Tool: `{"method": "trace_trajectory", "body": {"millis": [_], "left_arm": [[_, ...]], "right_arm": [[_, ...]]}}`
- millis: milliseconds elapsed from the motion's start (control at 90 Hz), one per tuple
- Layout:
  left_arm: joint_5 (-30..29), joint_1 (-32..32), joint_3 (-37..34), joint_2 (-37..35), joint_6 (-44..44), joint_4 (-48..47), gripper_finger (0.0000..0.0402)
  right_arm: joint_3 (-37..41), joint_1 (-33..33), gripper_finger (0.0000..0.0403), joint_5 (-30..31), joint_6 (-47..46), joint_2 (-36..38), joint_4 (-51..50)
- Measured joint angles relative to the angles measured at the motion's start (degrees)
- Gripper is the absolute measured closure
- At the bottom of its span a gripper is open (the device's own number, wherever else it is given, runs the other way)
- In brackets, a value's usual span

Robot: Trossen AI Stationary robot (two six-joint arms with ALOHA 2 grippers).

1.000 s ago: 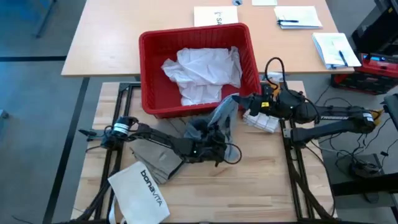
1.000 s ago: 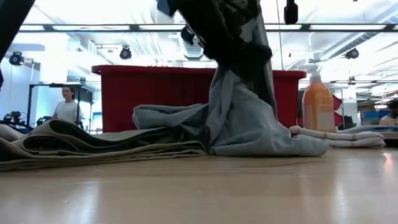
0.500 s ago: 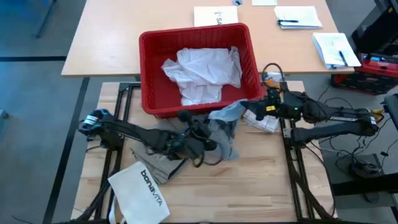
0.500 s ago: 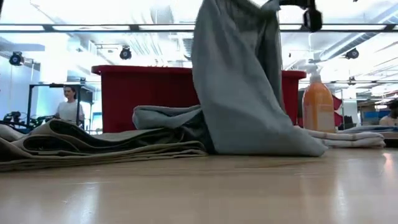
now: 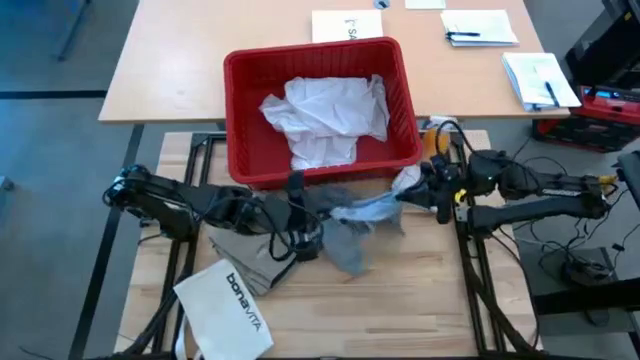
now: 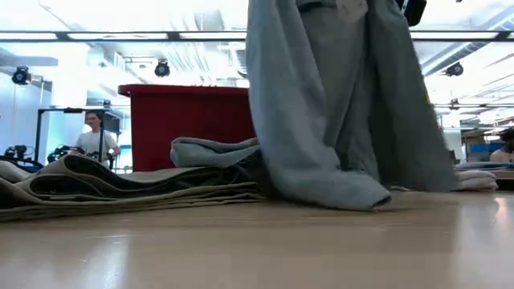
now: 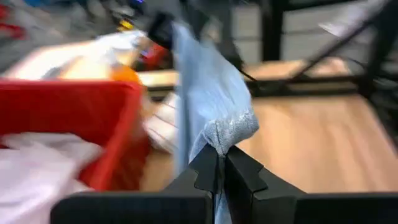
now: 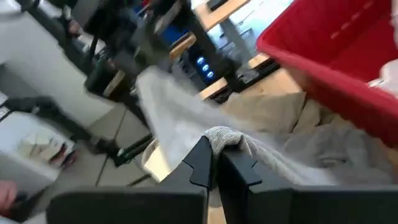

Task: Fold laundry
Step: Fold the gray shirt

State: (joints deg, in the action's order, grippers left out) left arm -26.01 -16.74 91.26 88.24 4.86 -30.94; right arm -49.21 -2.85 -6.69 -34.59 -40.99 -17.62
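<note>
A grey T-shirt (image 5: 352,218) hangs stretched between my two grippers in front of the red basket (image 5: 240,150); its lower end (image 6: 337,193) rests on the table. My left gripper (image 5: 300,212) is shut on its left end, my right gripper (image 5: 415,190) on its right end. A khaki-tan piece (image 5: 245,258) lies folded on the table at the left, also in the low view (image 6: 120,186). A white shirt (image 5: 325,118) lies crumpled in the basket. My left gripper pinches a bunched bit of the T-shirt's edge (image 7: 231,127) between its two fingers. The cloth runs taut from there toward the other gripper and hangs below. My right gripper pinches a rolled edge of the T-shirt (image 8: 221,135) between its two fingers. The cloth stretches away from them toward the left arm, lifted off the table at this end.
A stiff white bag printed "bonavita" (image 5: 225,305) lies at the near left. A folded white cloth (image 6: 478,181) lies on the table at the right, partly behind the hanging shirt. Papers (image 5: 480,28) lie on the far table. Bare wood lies at the near right.
My left gripper has gone a little to the left and my right gripper a little to the right. The grey T-shirt, bunched a second ago, is now drawn out wide between them, and its hanging part has spread across the low view.
</note>
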Motion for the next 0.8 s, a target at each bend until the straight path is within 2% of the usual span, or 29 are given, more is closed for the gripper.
{"method": "trace_trajectory", "body": {"millis": [100,189,256,367,478,589,678,800], "left_arm": [[0.1,0.0,0.0,1.0,1.8,-1.6,0.0402],[1.6,-0.1,0.0,0.8,2.3,-1.2,0.0402],[5.6,-0.1,0.0,0.3,3.5,-1.1,0.0402],[13.4,-0.2,0.0,-0.6,4.9,-1.8,0.0402],[14.1,-0.2,0.1,-1.2,5.8,-6.1,0.0402],[14.7,-0.1,0.1,-1.5,7.2,-9.0,0.0402],[15.1,-0.1,0.1,-1.8,7.3,-9.1,0.0402],[17.2,-0.1,0.1,-1.9,8.2,-9.5,0.0402]], "right_arm": [[0.0,0.0,0.0393,2.7,-1.6,-1.4,-0.1],[0.0,0.0,0.0358,1.8,0.4,-2.2,-0.3],[0.0,0.6,0.0315,-1.0,4.2,-2.6,-0.4],[0.0,2.0,0.0226,-2.0,11.1,-3.2,-1.2],[0.0,1.7,0.0135,-1.8,13.9,-3.3,-1.0],[0.0,2.1,0.0066,-1.7,23.7,-3.4,-7.9],[0.0,3.2,0.0046,0.4,31.4,-4.5,-14.1],[0.0,3.3,0.005,5.6,36.4,-6.6,-17.6]]}}
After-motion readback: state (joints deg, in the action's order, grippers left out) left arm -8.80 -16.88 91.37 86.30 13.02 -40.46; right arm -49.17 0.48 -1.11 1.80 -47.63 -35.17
